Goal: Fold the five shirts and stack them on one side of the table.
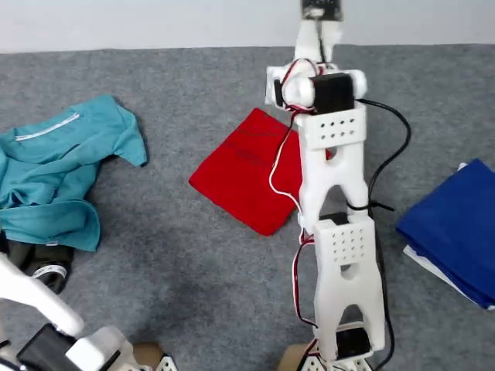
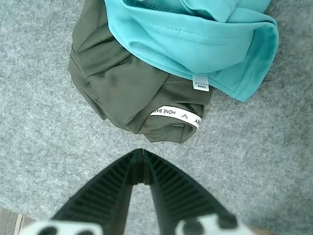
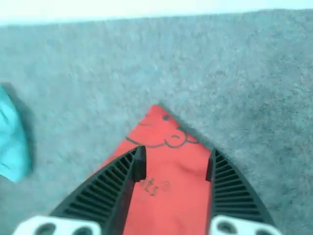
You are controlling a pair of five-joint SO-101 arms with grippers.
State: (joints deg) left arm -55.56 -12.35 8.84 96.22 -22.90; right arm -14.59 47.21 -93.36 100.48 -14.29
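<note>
A folded red shirt (image 1: 240, 174) lies mid-table, partly under the right arm (image 1: 336, 201). My right gripper (image 3: 176, 159) hovers open above the red shirt (image 3: 166, 181), near its far corner, with nothing between the fingers. At the left lies a crumpled teal shirt (image 1: 54, 170), and a dark olive shirt (image 1: 35, 259) pokes out from under its near edge. My left gripper (image 2: 142, 157) is shut and empty, its tip just short of the olive shirt (image 2: 127, 88), which the teal shirt (image 2: 195, 34) overlaps. A folded blue shirt (image 1: 456, 224) rests at the right edge on a white one (image 1: 433, 267).
Grey felt covers the table (image 1: 178, 255), with bare room in front of the red shirt and along the back. The left arm's white links (image 1: 46, 305) sit at the near left corner. A pale wall runs along the table's far edge.
</note>
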